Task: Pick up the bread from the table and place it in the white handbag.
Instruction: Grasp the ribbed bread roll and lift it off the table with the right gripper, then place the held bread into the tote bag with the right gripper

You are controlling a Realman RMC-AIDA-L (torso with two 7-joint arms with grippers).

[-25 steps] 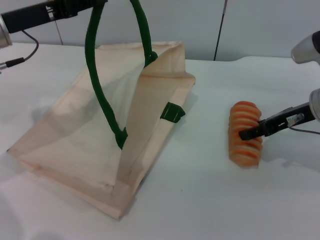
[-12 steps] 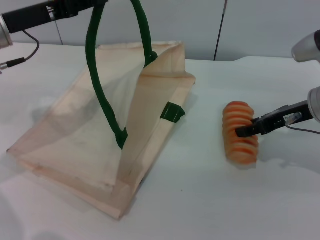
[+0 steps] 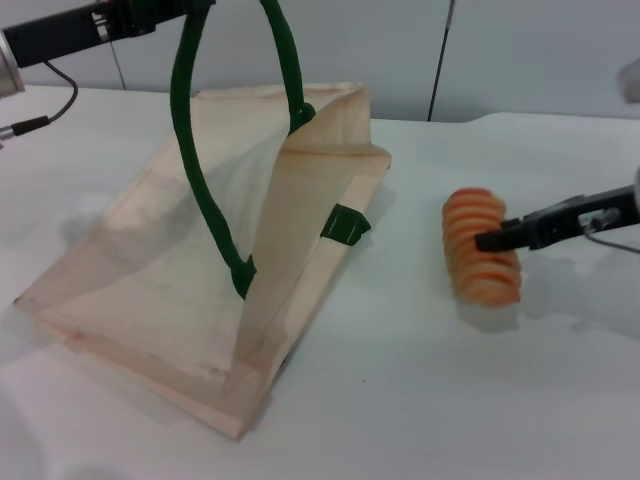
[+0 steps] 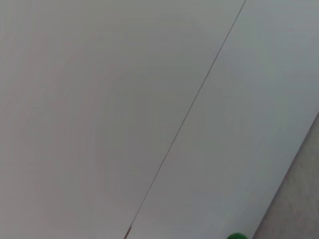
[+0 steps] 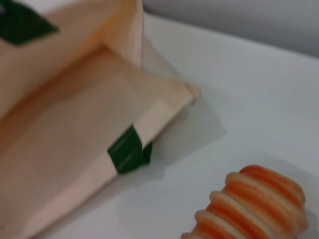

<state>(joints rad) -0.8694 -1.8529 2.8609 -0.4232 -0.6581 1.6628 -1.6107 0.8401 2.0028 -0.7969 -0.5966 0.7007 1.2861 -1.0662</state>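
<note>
The table (image 3: 400, 400) bears the white handbag (image 3: 150, 290) and bread (image 3: 480, 250).

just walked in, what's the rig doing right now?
The left tool holds up a green handle of the white handbag, propping its mouth open. The right tool grips the bread, which sits low over the table to the bag's right, apart from it. The bread is not yet in the bag.

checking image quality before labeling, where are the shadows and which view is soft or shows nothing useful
Head view: sharp, soft shadows lie under the bread and beside the white handbag on the table. Right wrist view: blurred, the bread's ridges smear. Left wrist view: mostly a plain grey wall with a thin seam, and a bit of the green handle at the bottom edge.
</note>
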